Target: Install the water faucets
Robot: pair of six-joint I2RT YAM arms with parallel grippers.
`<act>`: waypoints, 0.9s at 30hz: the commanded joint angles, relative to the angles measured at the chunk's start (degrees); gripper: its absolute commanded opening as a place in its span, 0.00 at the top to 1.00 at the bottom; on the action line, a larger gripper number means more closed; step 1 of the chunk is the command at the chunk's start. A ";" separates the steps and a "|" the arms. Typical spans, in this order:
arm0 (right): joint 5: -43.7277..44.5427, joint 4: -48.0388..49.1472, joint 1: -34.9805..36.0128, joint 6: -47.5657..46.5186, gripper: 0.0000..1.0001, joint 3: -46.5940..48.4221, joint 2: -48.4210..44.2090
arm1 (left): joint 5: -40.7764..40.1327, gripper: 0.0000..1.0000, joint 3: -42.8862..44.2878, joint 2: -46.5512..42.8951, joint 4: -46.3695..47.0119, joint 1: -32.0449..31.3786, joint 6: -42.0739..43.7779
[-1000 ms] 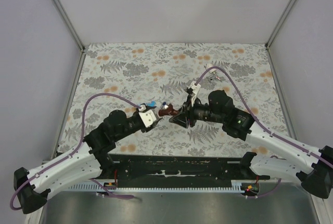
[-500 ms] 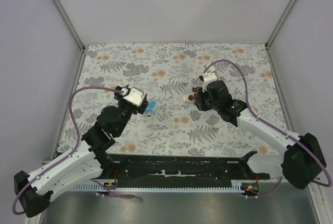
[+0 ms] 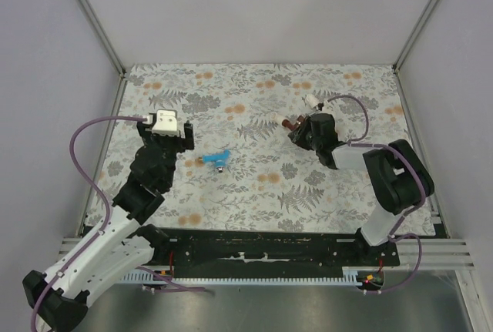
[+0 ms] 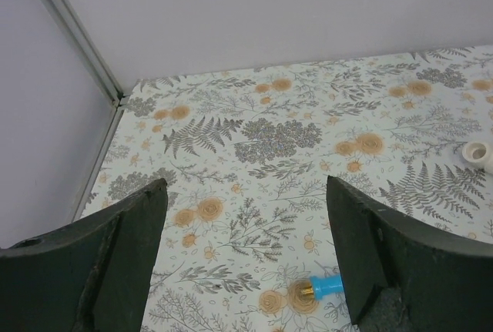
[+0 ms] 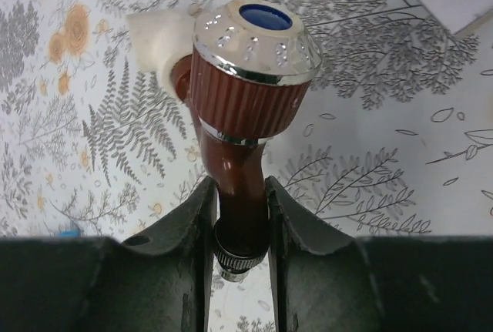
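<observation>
Surface [image 3: 254,89]: covered by a pale cloth printed with grey ferns and orange flowers.
White pipe fitting [image 4: 479,155]: small, round-mouthed, lying on the cloth at the right edge of the left wrist view.
Walls [image 3: 254,8]: plain pale grey, on three sides.
Frame posts [image 3: 92,16]: metal, at the rear corners.
Rail [image 3: 254,251]: black, along the near edge.

the right claw [image 5: 237,202] pinches the reddish-brown faucet [image 5: 246,93] by its stem, a white fitting [image 5: 158,39] just behind its knob.
</observation>
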 commanded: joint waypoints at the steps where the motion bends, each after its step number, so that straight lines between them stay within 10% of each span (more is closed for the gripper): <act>1: -4.13 11.53 -3.16 10.90 0.54 -1.60 3.73 | -2.19 0.12 2.60 -0.50 -0.25 0.86 -3.97; 5: -3.54 10.04 -4.48 10.11 0.02 -6.16 -0.20 | -1.93 0.12 2.68 -1.12 -0.42 1.13 -3.70; 17: 20.34 -38.70 -7.83 -3.50 0.02 -3.29 -34.65 | -2.90 0.11 7.16 -0.07 -8.41 9.38 -10.72; 27: 30.64 -53.68 -7.83 -15.20 0.02 4.27 -65.50 | 3.17 0.11 17.69 4.06 -25.78 14.75 -21.10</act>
